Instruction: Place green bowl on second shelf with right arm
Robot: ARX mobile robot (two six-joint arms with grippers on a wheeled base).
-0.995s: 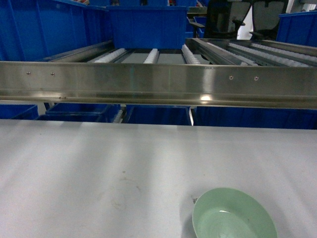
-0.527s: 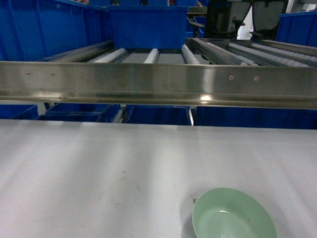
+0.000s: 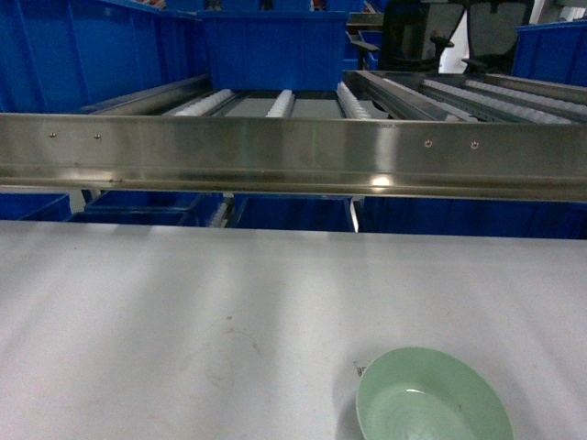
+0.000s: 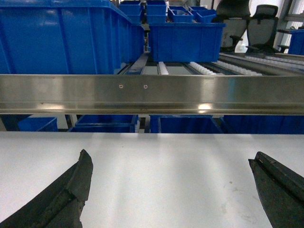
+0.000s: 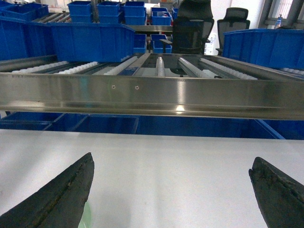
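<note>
The green bowl point(image 3: 431, 396) rests upright and empty on the white tabletop point(image 3: 183, 312), near the front right of the head view. A thin sliver of the green bowl point(image 5: 84, 216) peeks out beside my right gripper's left finger in the right wrist view. My right gripper point(image 5: 172, 164) is open above the table, nothing between its fingers. My left gripper point(image 4: 171, 159) is open as well, over bare table. The second shelf point(image 3: 293, 103), a steel rack level with white roller tracks, lies behind a steel front rail point(image 3: 293, 154). Neither gripper shows in the head view.
A large blue crate point(image 3: 273, 50) sits far back on the rollers, another big blue crate point(image 3: 83, 50) at the left. More blue crates point(image 3: 303, 213) stand on the level beneath the rail. Office chairs point(image 3: 417, 32) are in the background.
</note>
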